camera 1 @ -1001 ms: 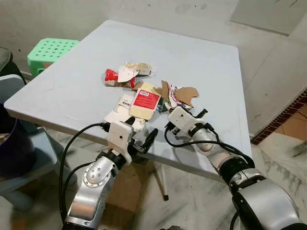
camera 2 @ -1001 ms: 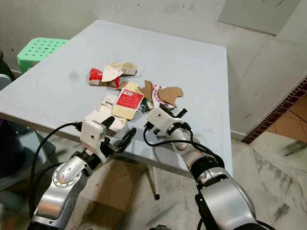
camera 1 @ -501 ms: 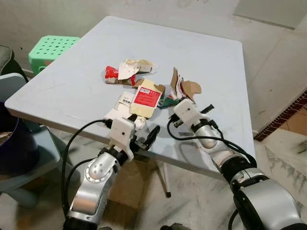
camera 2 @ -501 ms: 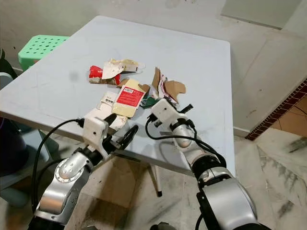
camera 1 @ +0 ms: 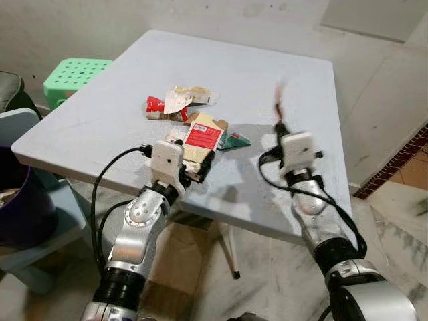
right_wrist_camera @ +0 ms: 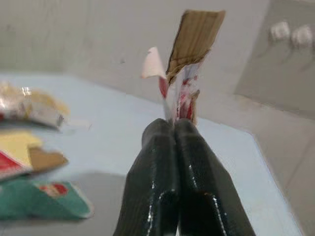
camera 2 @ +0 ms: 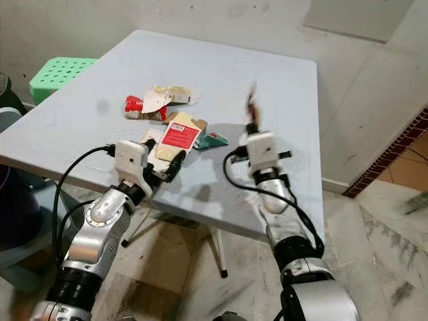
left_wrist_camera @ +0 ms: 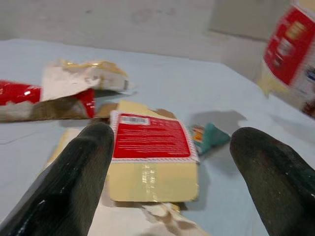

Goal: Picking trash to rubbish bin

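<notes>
R gripper (right_wrist_camera: 176, 129) pinched tight on torn card scrap (right_wrist_camera: 189, 59), brown card w/ red-and-white print, lifted clear above table (camera 1: 100, 127), scrap sticking up past fingertips; blurred in eye views. Positioned over table's near-right part, well apart from rest of litter.

L gripper (left_wrist_camera: 172, 162) spread wide, holding nothing, low at table's near edge, just short of yellow box (left_wrist_camera: 152, 162) w/ red label; box lying flat, framed betw. the two fingers (left_wrist_camera: 74, 182) in wrist view. White paper (left_wrist_camera: 147, 221) partly under box on near side. Green wrapper (camera 1: 235, 140) just beside box, on R side. Further back: crumpled red wrapper (camera 1: 155, 105) touching torn white-and-tan packet (camera 1: 184, 97), both near table centre.

Table light grey, square, scuffed. Green stool (camera 1: 70, 72) w/ holed seat beyond table's L corner. Dark purple bin (camera 1: 20, 200) at far L, below table level, beside a pale blue chair (camera 1: 40, 221). Marble-pattern floor (camera 1: 394, 221) below; red-brown tile strip (camera 1: 401, 167) at R.
</notes>
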`<state>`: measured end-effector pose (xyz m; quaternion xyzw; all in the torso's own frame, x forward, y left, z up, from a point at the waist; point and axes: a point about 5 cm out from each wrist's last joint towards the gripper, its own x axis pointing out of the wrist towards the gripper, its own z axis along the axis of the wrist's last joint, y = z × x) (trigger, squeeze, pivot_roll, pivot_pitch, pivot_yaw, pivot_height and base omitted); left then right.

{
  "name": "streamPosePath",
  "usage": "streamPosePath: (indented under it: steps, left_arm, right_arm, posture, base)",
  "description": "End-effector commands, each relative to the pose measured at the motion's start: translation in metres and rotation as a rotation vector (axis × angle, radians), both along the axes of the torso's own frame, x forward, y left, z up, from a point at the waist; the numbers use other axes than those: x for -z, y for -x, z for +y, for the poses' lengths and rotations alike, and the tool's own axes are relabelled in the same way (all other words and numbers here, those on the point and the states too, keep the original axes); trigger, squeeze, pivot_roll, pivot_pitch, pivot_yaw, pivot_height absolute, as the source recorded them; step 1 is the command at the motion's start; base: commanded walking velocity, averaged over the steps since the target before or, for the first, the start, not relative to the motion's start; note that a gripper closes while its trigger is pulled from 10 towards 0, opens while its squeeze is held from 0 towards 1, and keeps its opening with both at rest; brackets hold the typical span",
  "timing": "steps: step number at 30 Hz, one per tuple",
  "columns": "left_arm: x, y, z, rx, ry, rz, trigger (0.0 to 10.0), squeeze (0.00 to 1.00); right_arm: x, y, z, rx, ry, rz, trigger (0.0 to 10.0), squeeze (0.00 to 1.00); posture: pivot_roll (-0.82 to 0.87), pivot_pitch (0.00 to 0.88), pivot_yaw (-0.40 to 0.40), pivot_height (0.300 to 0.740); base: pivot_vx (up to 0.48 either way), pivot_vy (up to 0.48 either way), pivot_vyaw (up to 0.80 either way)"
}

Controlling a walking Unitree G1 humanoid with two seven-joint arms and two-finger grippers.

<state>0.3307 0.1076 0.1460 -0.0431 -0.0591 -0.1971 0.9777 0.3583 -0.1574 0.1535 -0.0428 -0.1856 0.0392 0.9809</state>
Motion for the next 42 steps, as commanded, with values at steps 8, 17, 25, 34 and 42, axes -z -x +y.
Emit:
streamPosePath:
  steps: [8,17,25,34,42]
  left_arm:
    - [-0.003,0.003,0.012,-0.049,0.044,-0.059,10.0,0.0]
    - [-0.009,0.008,0.026,-0.072,0.12,-0.113,10.0,0.0]
    - [-0.01,0.004,0.026,-0.062,0.112,-0.102,10.0,0.0]
    - [-0.01,0.001,0.028,-0.064,0.094,-0.098,10.0,0.0]
    - [-0.01,-0.005,0.028,-0.066,0.088,-0.081,10.0,0.0]
  right_arm:
    - [0.014,0.032,-0.012,-0.012,-0.149,-0.003,10.0,0.0]
    - [0.016,0.055,0.002,-0.071,-0.145,0.033,10.0,0.0]
    - [0.013,0.053,-0.001,-0.086,-0.101,0.064,10.0,0.0]
    - [0.015,0.053,0.001,-0.079,-0.082,0.104,10.0,0.0]
    - [0.017,0.052,0.006,-0.099,-0.076,0.122,10.0,0.0]
  posture:
    - [0.06,0.029,-0.037,0.715]
    - [0.06,0.014,-0.029,0.715]
    - [0.07,0.0,-0.025,0.715]
    - [0.06,0.0,-0.021,0.715]
    - [0.06,0.0,-0.024,0.715]
  base:
    - [0.0,0.0,0.0]
    - [0.0,0.0,0.0]
    - [0.0,0.0,0.67]
    - [0.0,0.0,0.8]
    - [0.0,0.0,0.8]
